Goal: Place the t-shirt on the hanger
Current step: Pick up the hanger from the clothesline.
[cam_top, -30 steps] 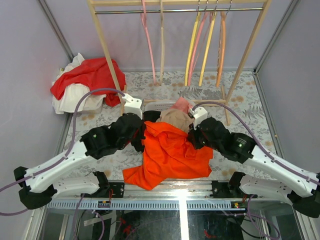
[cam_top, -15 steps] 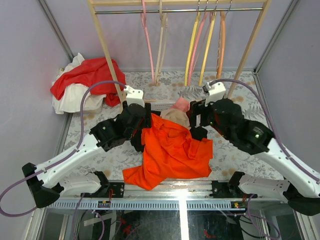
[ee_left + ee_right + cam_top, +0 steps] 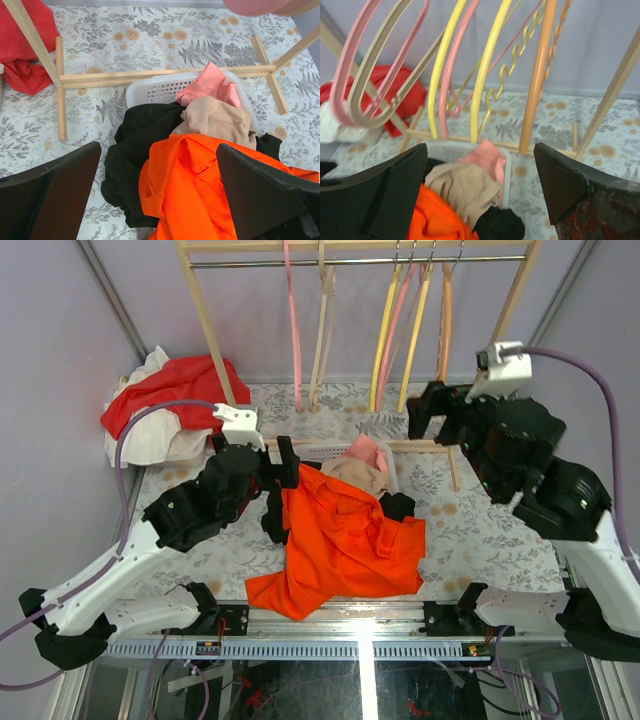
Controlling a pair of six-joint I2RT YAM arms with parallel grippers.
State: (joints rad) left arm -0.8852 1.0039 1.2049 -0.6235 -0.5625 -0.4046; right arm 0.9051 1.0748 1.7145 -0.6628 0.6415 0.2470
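The orange t-shirt [image 3: 340, 540] lies crumpled over the front of a white basket [image 3: 318, 451] and onto the table, free of both grippers. My left gripper [image 3: 280, 490] hovers open at the shirt's left upper edge; in the left wrist view the t-shirt [image 3: 200, 190] lies below and between the spread fingers [image 3: 50, 195]. My right gripper [image 3: 437, 412] is open and raised near the rack. The peach hanger [image 3: 444, 315] hangs at the right end of the rail, and in the right wrist view the hanger [image 3: 538, 85] is straight ahead, beyond the gripper [image 3: 480, 195].
Yellow hangers [image 3: 490, 65] and pink hangers [image 3: 452, 70] hang left of the peach one on the wooden rack [image 3: 215, 335]. The basket also holds tan [image 3: 215, 120], pink [image 3: 210, 87] and black [image 3: 135, 150] garments. A red cloth [image 3: 175, 390] is heaped at the back left.
Both grippers went from shut to open and drew away from the t-shirt's top corners. The right arm rose and swung back toward the rack. The left arm lifted slightly.
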